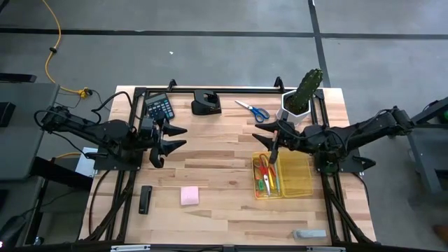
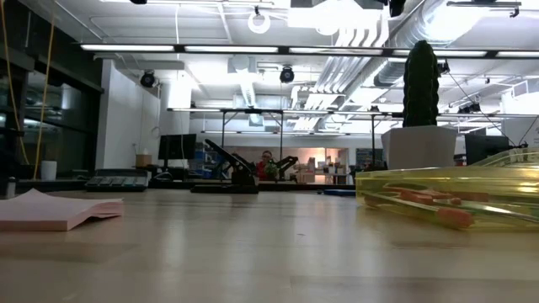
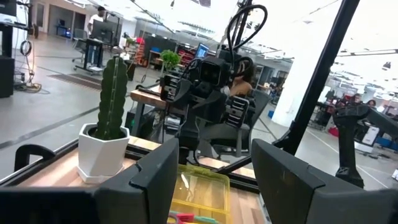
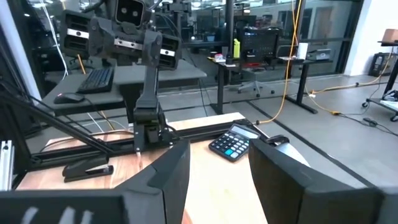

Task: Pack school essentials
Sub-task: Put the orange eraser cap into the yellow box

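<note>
My left gripper (image 1: 176,138) is open and empty, held above the table left of centre; its wrist view (image 3: 211,155) looks toward the tray and cactus. My right gripper (image 1: 260,134) is open and empty, just beyond the tray's far left corner; it also shows in its wrist view (image 4: 217,155). Red-handled scissors (image 1: 263,168) and thin pens (image 1: 270,183) lie in the clear yellow tray (image 1: 297,178). Blue-handled scissors (image 1: 253,109) lie flat near the far edge. The pink sticky pad (image 1: 189,195) lies flat near the front and shows in the low view (image 2: 50,210).
A cactus in a white pot (image 1: 301,96) stands at the far right, close to my right arm. A calculator (image 1: 159,107) and a black hole punch (image 1: 206,103) lie at the far edge. A small black object (image 1: 145,199) and a grey block (image 1: 309,234) lie near the front.
</note>
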